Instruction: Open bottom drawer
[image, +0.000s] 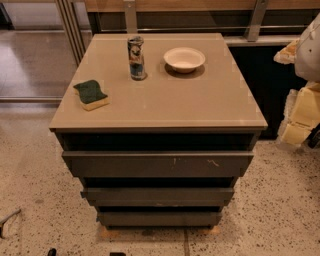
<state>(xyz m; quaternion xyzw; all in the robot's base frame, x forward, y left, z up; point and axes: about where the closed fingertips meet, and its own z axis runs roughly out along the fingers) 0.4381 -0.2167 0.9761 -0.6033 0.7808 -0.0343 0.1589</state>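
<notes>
Our gripper (301, 116) hangs off the right side of the cabinet (165, 107), and it stands wide open. The bottom drawer (159, 218) sits well apart, down and to its left, apparently shut. We judge the reach and the pull both remain.

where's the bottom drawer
The bottom drawer sits bottom centre of the camera view, just under the middle drawer; the end effector is at the right edge.

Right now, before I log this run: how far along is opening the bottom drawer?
Nothing looks done: the bottom drawer sits shut beneath the middle drawer. In hand: nothing; the gripper hangs at the right edge, apart from the cabinet. Left: reaching the bottom drawer and pulling it out.
</notes>
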